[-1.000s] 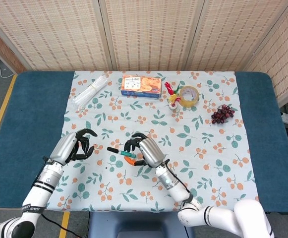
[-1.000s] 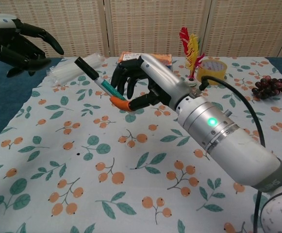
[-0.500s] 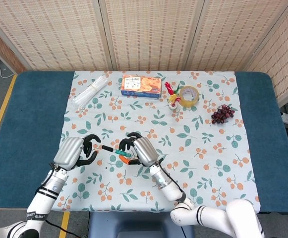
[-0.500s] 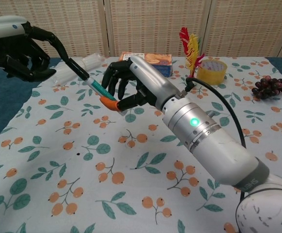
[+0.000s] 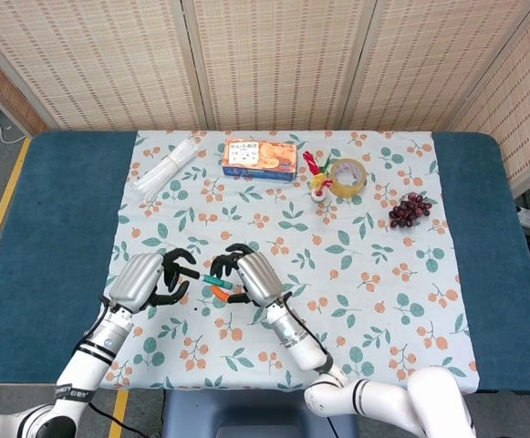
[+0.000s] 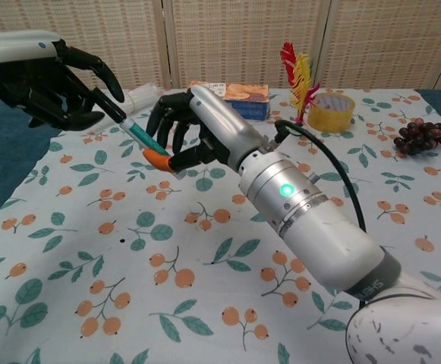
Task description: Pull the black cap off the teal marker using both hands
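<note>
The teal marker (image 6: pixel 140 136) hangs tilted above the floral cloth, its white end (image 6: pixel 158 158) low and its black cap (image 6: pixel 111 109) pointing up to the left. My right hand (image 6: pixel 195 130) grips the barrel near the white end. My left hand (image 6: pixel 59 82) has its fingers curled round the cap, whose tip is hidden inside them. In the head view the left hand (image 5: pixel 151 277) and right hand (image 5: pixel 243 275) sit close together near the table's front, with the marker (image 5: pixel 213 280) bridging the small gap between them.
At the back of the cloth lie a bag of white sticks (image 5: pixel 166 167), an orange snack box (image 5: pixel 260 158), a feather toy (image 5: pixel 316 176), a tape roll (image 5: pixel 347 177) and dark grapes (image 5: pixel 410 210). Blue table surface (image 5: pixel 59 228) flanks the cloth.
Both hands have come together: the left hand moved right and brought its curled fingers round the cap, while the right hand shifted left with the marker.
</note>
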